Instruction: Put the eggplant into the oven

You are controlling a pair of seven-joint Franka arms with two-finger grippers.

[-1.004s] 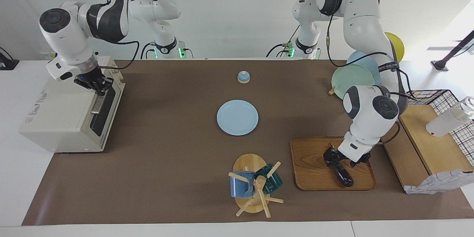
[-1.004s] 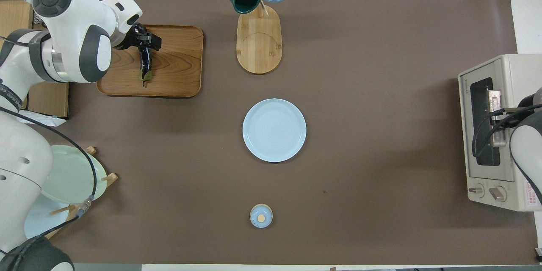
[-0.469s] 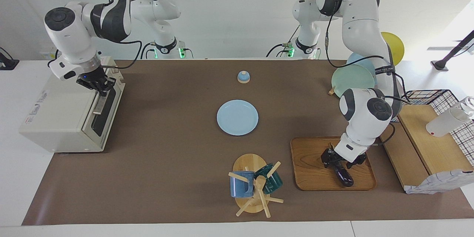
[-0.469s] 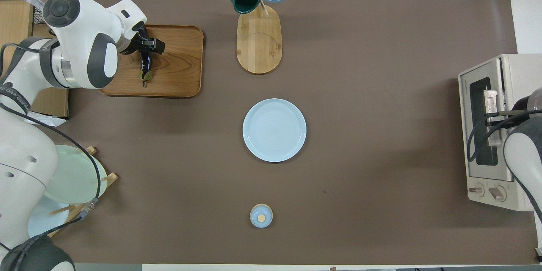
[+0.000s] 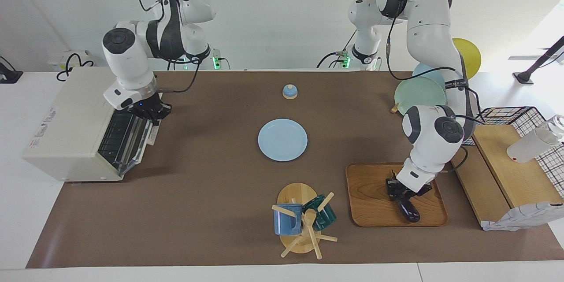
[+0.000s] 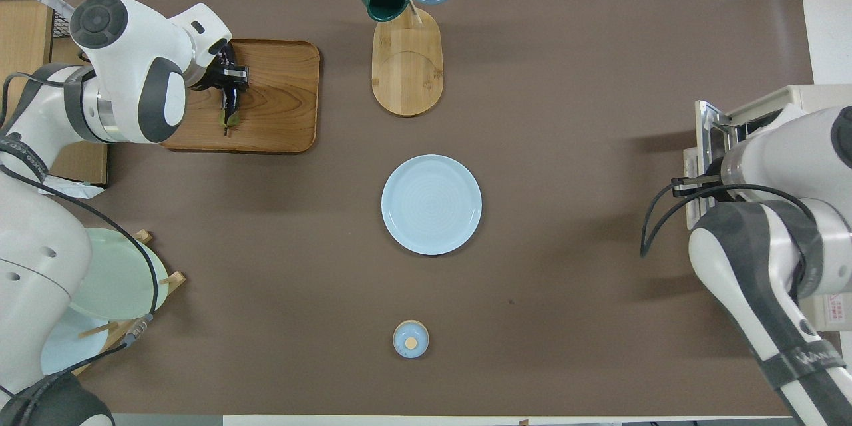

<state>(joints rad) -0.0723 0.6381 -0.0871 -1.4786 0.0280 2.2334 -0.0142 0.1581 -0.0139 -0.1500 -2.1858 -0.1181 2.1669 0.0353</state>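
The dark purple eggplant [image 5: 409, 210] lies on a wooden tray [image 5: 370, 202] toward the left arm's end of the table. My left gripper [image 5: 402, 188] is down on the eggplant's middle and closing on it; in the overhead view the eggplant [image 6: 229, 106] shows below the gripper [image 6: 230, 74]. The cream oven [image 5: 66, 119] stands at the right arm's end. Its door [image 5: 143, 139] hangs down open and the wire rack [image 5: 119, 134] shows inside. My right gripper [image 5: 151, 112] is shut at the door's handle. In the overhead view the right arm hides most of the oven [image 6: 809, 96].
A light blue plate [image 5: 282, 139] lies mid-table, with a small blue bell [image 5: 289, 91] nearer the robots. A mug tree [image 5: 304, 222] with two mugs stands beside the tray. A plate rack [image 5: 421, 90] and a wooden shelf [image 5: 506, 172] stand at the left arm's end.
My right gripper has pulled the oven door from shut to open, swinging out over the table. My left gripper's fingers have narrowed onto the eggplant, which still lies on the tray.
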